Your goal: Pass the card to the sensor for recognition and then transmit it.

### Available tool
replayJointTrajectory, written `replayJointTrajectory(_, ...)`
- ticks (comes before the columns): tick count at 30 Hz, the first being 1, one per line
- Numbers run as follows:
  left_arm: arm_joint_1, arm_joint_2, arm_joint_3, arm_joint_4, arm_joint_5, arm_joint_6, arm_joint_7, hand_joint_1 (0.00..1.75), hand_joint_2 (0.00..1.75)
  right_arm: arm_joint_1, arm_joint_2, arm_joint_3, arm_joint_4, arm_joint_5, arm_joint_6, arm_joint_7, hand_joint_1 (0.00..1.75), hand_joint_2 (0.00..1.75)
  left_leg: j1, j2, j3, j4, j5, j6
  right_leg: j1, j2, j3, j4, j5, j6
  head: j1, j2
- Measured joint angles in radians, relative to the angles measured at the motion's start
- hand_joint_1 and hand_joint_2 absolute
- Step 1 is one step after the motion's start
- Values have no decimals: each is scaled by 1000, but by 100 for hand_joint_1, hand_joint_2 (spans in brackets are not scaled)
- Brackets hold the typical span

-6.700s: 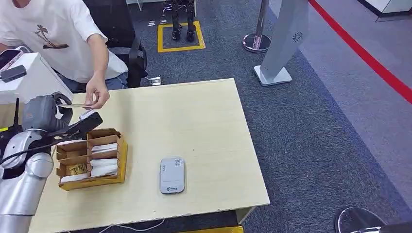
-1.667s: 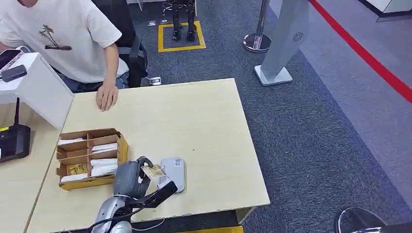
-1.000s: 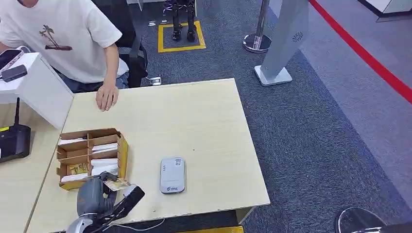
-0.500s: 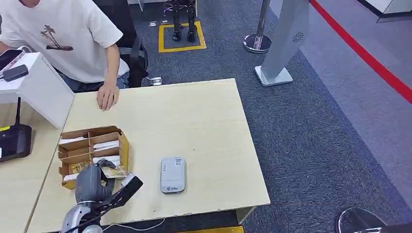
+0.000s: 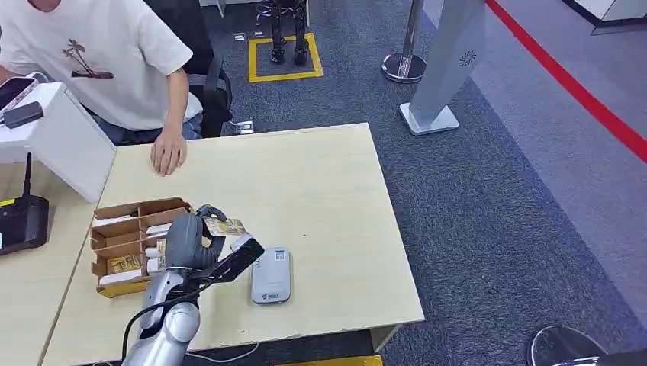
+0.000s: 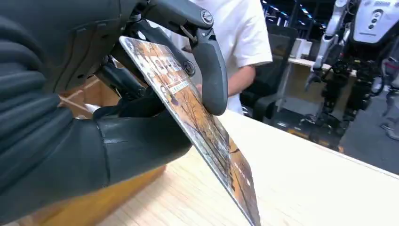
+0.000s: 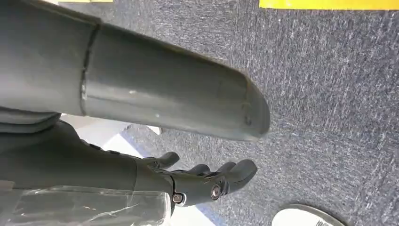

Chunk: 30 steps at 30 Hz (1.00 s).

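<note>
1. Currently the left hand (image 5: pixel 185 239) pinches the brown printed card (image 5: pixel 224 226) in its fingers (image 6: pixel 207 56), well back from the bench's front edge, beside the grey rectangular sensor (image 5: pixel 270 274).
2. Judged risk: the shallow, tilted pinch could let the card slip.
3. The right hand (image 7: pixel 207 181) hangs empty, fingers loosely apart.

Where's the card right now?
In the head view the card is pinched in the robot's left hand, above the table between the cardboard box and the grey sensor.
</note>
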Motion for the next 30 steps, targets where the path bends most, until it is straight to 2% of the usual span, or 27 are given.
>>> replayJointTrajectory(17, -33, -33, -84, 60, 27, -23, -3, 175, 175, -12, 0, 18, 0, 4, 2, 3, 0, 0, 0, 0, 0, 0, 0, 0, 0, 0, 0, 0, 0, 0, 0, 0)
replayJointTrajectory(30, 5, -34, -125, 68, 37, -42, -1, 175, 175, -12, 0, 22, 0, -4, 0, 3, 0, 0, 0, 0, 0, 0, 0, 0, 0, 0, 0, 0, 0, 0, 0, 0)
